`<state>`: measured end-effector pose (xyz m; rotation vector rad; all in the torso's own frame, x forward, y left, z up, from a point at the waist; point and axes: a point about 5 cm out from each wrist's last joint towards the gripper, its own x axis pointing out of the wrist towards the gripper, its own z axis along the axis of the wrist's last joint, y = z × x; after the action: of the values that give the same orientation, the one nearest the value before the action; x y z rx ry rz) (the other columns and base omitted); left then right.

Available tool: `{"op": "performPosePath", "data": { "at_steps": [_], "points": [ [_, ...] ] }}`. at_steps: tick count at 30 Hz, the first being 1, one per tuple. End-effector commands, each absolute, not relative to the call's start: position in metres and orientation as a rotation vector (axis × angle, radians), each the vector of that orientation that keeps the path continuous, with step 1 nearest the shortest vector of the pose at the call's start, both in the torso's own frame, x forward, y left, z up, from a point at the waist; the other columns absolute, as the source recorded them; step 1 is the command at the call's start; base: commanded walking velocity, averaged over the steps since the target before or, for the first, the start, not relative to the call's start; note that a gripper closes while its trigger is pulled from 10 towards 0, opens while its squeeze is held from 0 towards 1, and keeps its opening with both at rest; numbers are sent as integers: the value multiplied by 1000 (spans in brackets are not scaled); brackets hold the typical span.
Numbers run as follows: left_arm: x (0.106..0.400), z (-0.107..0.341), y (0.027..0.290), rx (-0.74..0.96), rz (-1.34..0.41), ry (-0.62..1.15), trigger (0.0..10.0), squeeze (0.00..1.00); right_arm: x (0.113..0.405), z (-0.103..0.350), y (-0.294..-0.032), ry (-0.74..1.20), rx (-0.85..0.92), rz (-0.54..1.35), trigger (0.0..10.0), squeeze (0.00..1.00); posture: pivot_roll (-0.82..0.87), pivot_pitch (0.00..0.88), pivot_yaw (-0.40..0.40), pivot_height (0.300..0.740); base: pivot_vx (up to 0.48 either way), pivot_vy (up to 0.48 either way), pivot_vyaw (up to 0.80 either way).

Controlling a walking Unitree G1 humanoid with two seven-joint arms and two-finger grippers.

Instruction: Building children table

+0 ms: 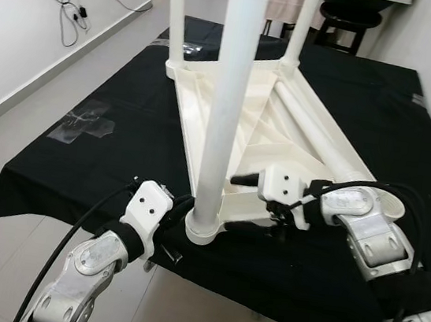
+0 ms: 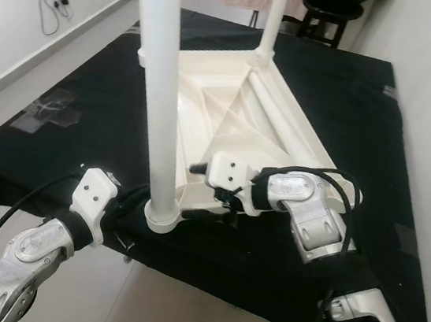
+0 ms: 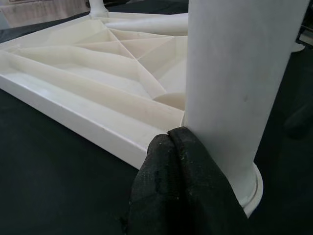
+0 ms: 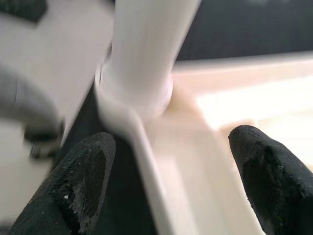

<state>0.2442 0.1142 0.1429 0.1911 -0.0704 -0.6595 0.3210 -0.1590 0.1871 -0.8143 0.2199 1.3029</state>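
A white plastic children's table (image 1: 228, 123) lies upside down on a black cloth. Its near leg (image 1: 232, 92) stands upright in the corner socket (image 1: 205, 227). Two more legs (image 1: 177, 13) stand at the far corners, and a loose leg (image 1: 315, 130) lies inside the ribbed underside. My left gripper (image 1: 181, 212) is shut, and its fingertips (image 3: 171, 186) press against the foot of the near leg. My right gripper (image 1: 254, 202) is open and straddles the table's rim beside that socket, with one finger (image 4: 73, 186) on each side of the rim.
The black cloth (image 1: 104, 162) covers a low platform, and its front edge runs just under my grippers. Grey tape (image 1: 85, 124) is stuck on its left part. Cables (image 1: 69, 7) hang on the left wall. A black stool (image 1: 349, 20) stands behind.
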Motion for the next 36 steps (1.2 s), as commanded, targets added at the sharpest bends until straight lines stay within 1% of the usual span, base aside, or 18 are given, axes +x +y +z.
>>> {"op": "performPosePath", "data": {
  "at_steps": [1, 6, 8, 9, 12, 14, 17, 18, 19, 20, 21, 23, 24, 26, 31, 33, 34, 36],
  "points": [
    [239, 139, 113, 204, -688, -41, 10000, 0, 324, 183, -161, 259, -863, 1314, 10000, 0, 100, 120, -30, 740, 0, 0, 0],
    [234, 137, 114, 210, -692, -28, 10000, 0, 336, 179, -173, 349, -934, 1267, 10000, 0, 113, 119, -33, 740, 0, 0, 0],
    [231, 136, 114, 209, -693, -23, 10000, 0, 341, 175, -183, 422, -1012, 1235, 10000, 0, 114, 119, -32, 740, 0, 0, 0],
    [230, 136, 114, 208, -694, -21, 10000, 0, 341, 172, -189, 466, -1060, 1228, 10000, 0, 114, 119, -32, 740, 0, 0, 0],
    [229, 135, 114, 208, -697, -19, 10000, 0, 342, 171, -193, 506, -1098, 1223, 10000, 0, 114, 117, -31, 740, 0, 0, 0],
    [227, 135, 115, 210, -701, -14, 10000, 0, 342, 168, -200, 584, -1155, 1230, 10000, 0, 116, 117, -34, 740, 0, 0, 0],
    [226, 135, 116, 212, -702, -11, 10000, 0, 343, 167, -201, 616, -1174, 1240, 10000, 0, 117, 119, -34, 740, 0, 0, 0],
    [226, 135, 116, 212, -701, -10, 10000, 0, 343, 167, -201, 623, -1175, 1245, 9569, 0, 117, 119, -34, 740, 0, 0, 0],
    [226, 135, 116, 212, -701, -10, 10000, 0, 343, 167, -201, 623, -1175, 1245, 9569, 0, 117, 119, -34, 740, 0, 0, 0],
    [225, 135, 116, 213, -700, -8, 10000, 0, 343, 167, -201, 626, -1173, 1249, 9922, 0, 120, 120, -35, 740, 0, 0, 0],
    [224, 135, 117, 213, -696, -6, 10000, 0, 344, 168, -202, 628, -1171, 1250, 9608, 0, 121, 121, -35, 740, 0, 0, 0],
    [224, 135, 117, 213, -696, -6, 10000, 0, 344, 168, -202, 628, -1171, 1250, 9608, 0, 121, 121, -35, 740, 0, 0, 0],
    [223, 135, 118, 213, -690, -3, 10000, 0, 346, 170, -206, 640, -1169, 1248, 157, 0, 118, 122, -37, 740, 0, 0, 0],
    [223, 135, 118, 213, -686, -3, 10000, 0, 346, 169, -208, 647, -1177, 1251, 0, 0, 117, 123, -37, 740, 0, 0, 0],
    [223, 135, 119, 214, -684, -3, 10000, 0, 345, 166, -205, 647, -1185, 1266, 0, 0, 115, 123, -37, 740, 0, 0, 0],
    [223, 137, 118, 218, -684, -7, 10000, 0, 344, 161, -197, 619, -1178, 1291, 0, 0, 115, 124, -38, 740, 0, 0, 0],
    [223, 137, 118, 218, -684, -7, 10000, 0, 344, 161, -197, 619, -1178, 1291, 0, 0, 115, 124, -38, 740, 0, 0, 0],
    [222, 138, 117, 220, -686, -10, 10000, 0, 343, 158, -185, 568, -1146, 1316, 0, 0, 116, 124, -38, 740, 0, 0, 0]
  ]
}}
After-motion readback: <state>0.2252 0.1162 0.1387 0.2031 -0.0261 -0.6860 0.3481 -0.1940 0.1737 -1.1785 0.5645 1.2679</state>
